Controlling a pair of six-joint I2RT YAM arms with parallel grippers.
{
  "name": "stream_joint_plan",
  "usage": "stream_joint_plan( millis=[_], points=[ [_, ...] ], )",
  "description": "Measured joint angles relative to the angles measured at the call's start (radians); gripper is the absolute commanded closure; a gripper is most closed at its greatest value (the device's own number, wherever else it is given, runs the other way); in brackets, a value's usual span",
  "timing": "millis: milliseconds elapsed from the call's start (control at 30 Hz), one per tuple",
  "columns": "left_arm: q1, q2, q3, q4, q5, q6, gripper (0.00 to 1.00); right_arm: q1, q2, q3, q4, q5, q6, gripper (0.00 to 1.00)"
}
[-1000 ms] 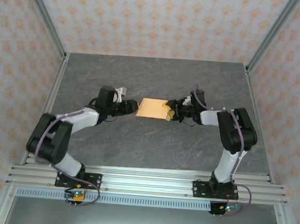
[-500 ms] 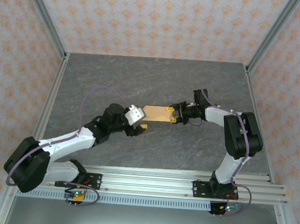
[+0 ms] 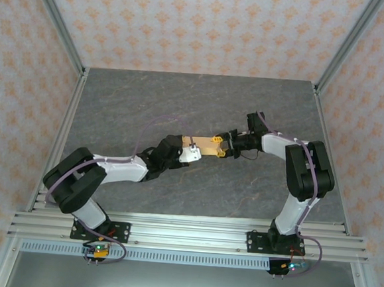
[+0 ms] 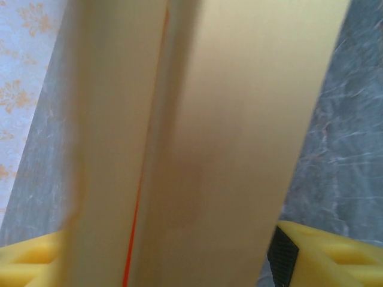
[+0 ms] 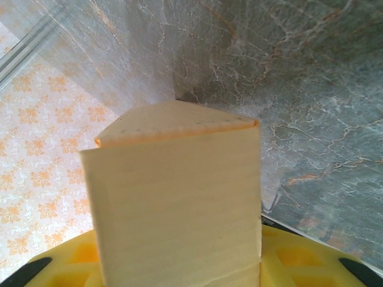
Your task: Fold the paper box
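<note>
**Left gripper (image 3: 190, 151) brought onto the paper box (image 3: 207, 145)**

Since half a second ago, the left gripper is swung in from the left onto the box's left end. The box is kept at mid-table (image 3: 182, 103), between both grippers. Its right end is clamped by the right gripper (image 3: 224, 147), with yellow fingers (image 5: 66, 263) seen on both sides of it. In the left wrist view the box is flanked by yellow fingers (image 4: 335, 258); whether it is pinched there cannot be told.
</note>
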Motion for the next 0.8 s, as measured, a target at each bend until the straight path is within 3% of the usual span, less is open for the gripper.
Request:
stream_joint_plan(
  millis=[100,233,300,533,800],
  points=[
    [0.000,0.031,0.045,-0.024,-0.008,0.010,0.52,-0.008,0.007,0.005,0.000,0.010,0.006,0.59],
    [0.009,0.038,0.097,-0.090,0.013,0.009,0.62,-0.014,0.007,0.020,0.005,0.017,0.014,0.37],
    [0.015,0.035,0.109,-0.113,0.030,-0.008,0.66,-0.013,0.007,0.026,0.005,0.019,0.015,0.32],
    [0.066,0.010,0.220,-0.364,0.142,-0.020,0.64,-0.019,-0.026,-0.001,0.005,0.053,0.018,0.23],
    [0.095,0.010,0.468,-0.784,0.247,-0.013,0.60,-0.095,-0.151,0.006,-0.115,0.198,-0.197,0.21]
  ],
)
